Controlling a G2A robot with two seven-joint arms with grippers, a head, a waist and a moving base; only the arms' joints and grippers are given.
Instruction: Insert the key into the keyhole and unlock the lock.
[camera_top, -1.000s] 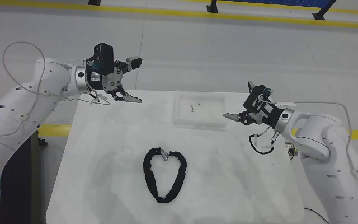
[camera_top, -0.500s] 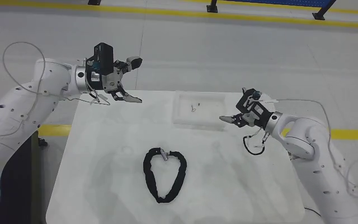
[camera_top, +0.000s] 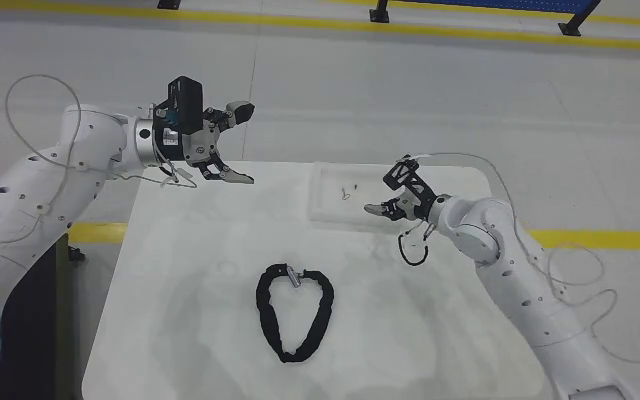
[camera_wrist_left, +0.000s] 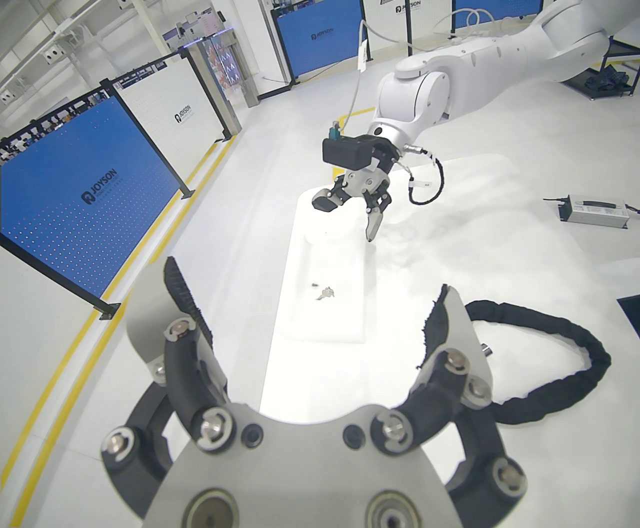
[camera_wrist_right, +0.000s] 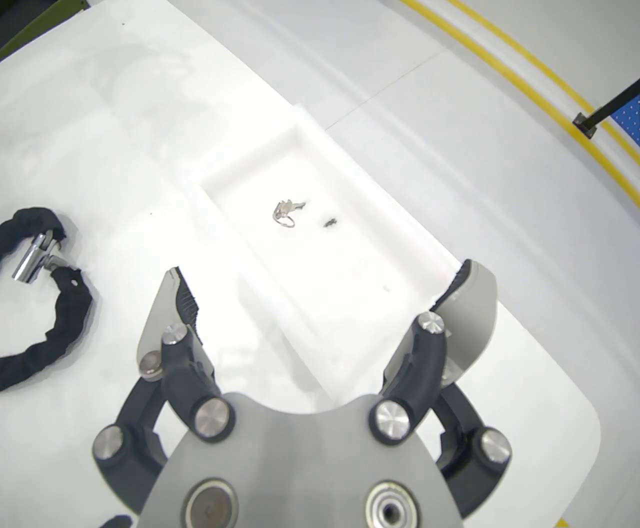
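- The small key (camera_wrist_right: 286, 210), with a little ring on it, is being kept inside the white tray (camera_wrist_right: 365, 172), flat on the tray's floor.
- The tray is being carried by the table (camera_top: 180, 300), near the table's far edge.
- The lock (camera_top: 265, 310), a black chain loop with a silver end, is being carried by the table too, well apart from the tray.
- The right gripper (camera_top: 385, 195) is being held above one end of the tray, its fingers spread wide with nothing between them.
- The left gripper (camera_top: 243, 145) is being held over the table's far corner, its fingers spread wide too and gripping nothing.
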